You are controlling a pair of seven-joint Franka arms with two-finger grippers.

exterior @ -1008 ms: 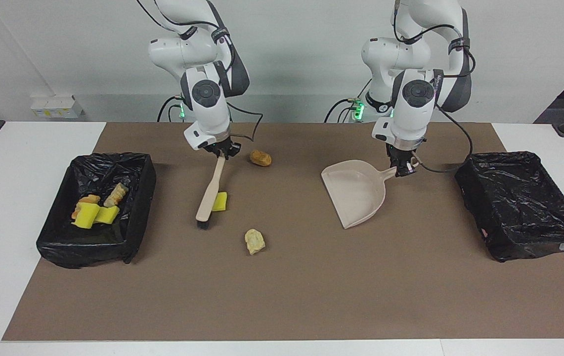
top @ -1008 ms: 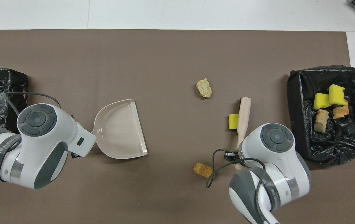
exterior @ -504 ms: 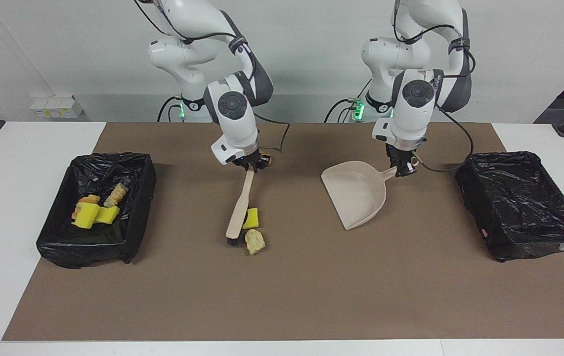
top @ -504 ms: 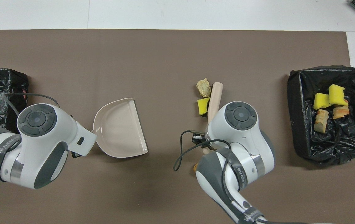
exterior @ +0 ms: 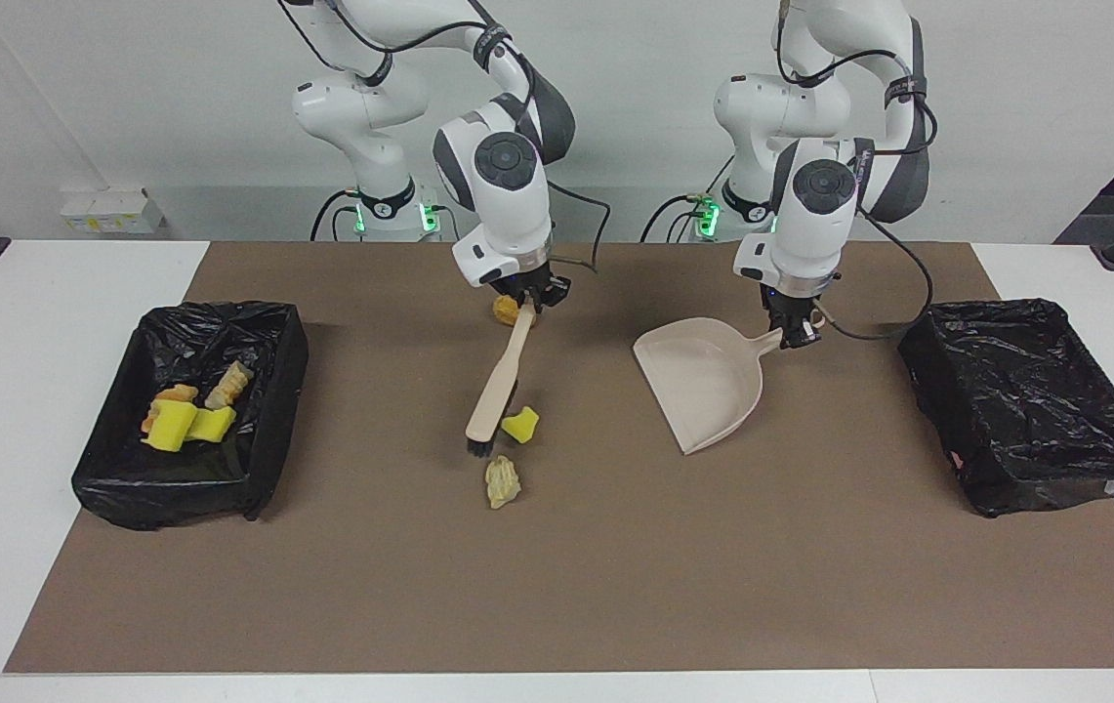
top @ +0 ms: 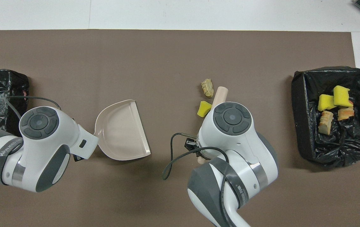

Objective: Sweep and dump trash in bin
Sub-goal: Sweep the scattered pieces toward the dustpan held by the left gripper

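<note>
Right end effector (exterior: 529, 296) clamps the brush (exterior: 500, 386), bristles beside a yellow wedge (exterior: 519, 425). Left end effector (exterior: 797, 335) grips the dustpan (exterior: 703, 380) handle.

readable text: none in either view
right arm (top: 230, 186): a grey band just above the gripper's wrist carries small light lettering, too small to read
left arm (top: 3, 151): the same kind of band above its wrist, lettering likewise not legible
other things: no legible labels
</note>
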